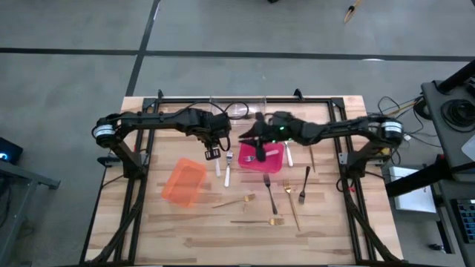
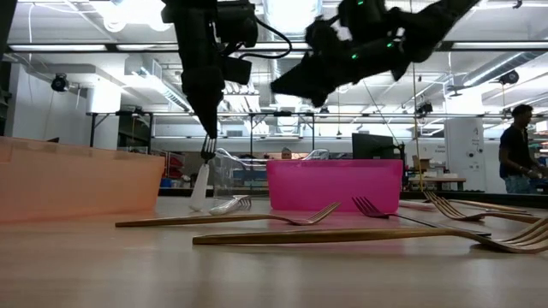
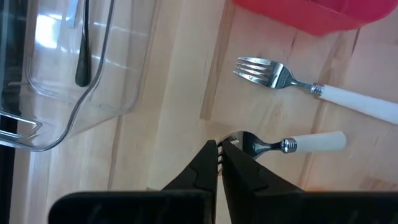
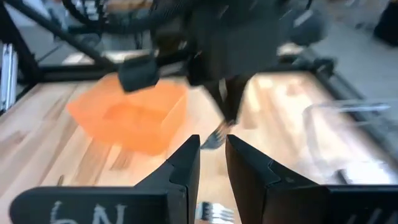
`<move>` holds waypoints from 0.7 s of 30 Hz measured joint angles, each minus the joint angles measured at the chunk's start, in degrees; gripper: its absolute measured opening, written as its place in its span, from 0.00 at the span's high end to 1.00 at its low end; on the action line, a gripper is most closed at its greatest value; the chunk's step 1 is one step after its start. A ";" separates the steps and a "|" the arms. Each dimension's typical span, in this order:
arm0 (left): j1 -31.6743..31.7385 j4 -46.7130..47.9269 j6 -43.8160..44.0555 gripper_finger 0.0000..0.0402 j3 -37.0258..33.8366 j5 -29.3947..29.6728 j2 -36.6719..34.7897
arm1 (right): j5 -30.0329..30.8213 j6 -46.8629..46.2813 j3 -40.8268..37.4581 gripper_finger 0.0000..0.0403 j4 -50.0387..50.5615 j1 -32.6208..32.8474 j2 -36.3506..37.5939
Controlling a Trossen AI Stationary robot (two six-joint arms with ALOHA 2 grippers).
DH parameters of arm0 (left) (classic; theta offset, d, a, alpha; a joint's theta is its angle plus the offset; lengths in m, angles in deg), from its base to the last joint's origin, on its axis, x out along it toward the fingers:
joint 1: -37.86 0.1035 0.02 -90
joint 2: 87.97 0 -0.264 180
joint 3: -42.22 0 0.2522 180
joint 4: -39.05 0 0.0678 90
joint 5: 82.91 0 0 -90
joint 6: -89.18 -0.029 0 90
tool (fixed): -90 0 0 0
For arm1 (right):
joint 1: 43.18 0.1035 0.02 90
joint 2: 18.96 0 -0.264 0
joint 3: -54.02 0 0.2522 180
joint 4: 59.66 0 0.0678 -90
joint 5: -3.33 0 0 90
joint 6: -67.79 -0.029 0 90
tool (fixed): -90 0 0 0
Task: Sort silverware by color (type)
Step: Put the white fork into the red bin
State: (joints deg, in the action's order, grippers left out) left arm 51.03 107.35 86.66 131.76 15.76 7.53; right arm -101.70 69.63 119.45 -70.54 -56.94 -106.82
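A pale wooden tabletop (image 1: 326, 222) carried the job, with an open workshop beyond it. The left gripper (image 3: 219, 155) had its jaws closed on the tines of a white-handled fork (image 3: 311, 143), just beside the pink bin (image 1: 276, 167) on the side facing the orange bin (image 1: 185, 182). In the low view the fork hung handle-down, its end at or very near the wood. A second white-handled fork (image 3: 348, 99) lay flat between the held one and the pink bin. The clear bin (image 3: 93, 93), with a dark utensil (image 3: 82, 56) inside, stood close behind. The right gripper (image 4: 212, 155) hovered over the pink bin, jaws slightly parted with nothing visible between them. Gold forks (image 1: 245, 200) lay in front of the pink bin. The likeliest trouble was the pinch itself. Held only by smooth tines, the fork could swivel or slip free in transit and land among the wrong colour. The two arms also sat close together above the pink bin, so a careless swing could knock them together or clip a bin wall.
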 joint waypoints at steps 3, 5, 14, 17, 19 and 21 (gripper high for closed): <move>0.00 -0.04 0.00 1.00 -0.08 0.00 0.00 | 0.00 -0.36 3.87 0.83 3.13 0.75 -4.54; 0.00 -0.04 -0.11 1.00 -0.08 0.00 0.00 | 0.09 0.47 7.05 0.83 5.76 1.10 -7.62; 0.00 -0.15 -0.22 1.00 -0.08 0.00 -0.02 | 0.24 1.84 17.31 0.83 12.41 1.47 -18.07; 0.00 -0.16 -0.28 1.00 -0.12 0.00 -0.02 | 0.62 2.19 18.27 0.83 12.42 1.52 -19.56; 0.00 0.01 -0.41 1.00 -0.18 0.01 -0.05 | 3.56 2.22 18.56 0.83 12.28 1.71 -20.13; 0.00 -0.35 -0.42 1.00 -0.17 0.00 -0.07 | 6.82 2.24 18.54 0.83 12.42 1.78 -20.17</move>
State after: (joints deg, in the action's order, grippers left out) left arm 51.03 107.00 86.24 131.59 15.76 7.47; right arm -94.89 71.86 137.99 -58.12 -55.17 -126.99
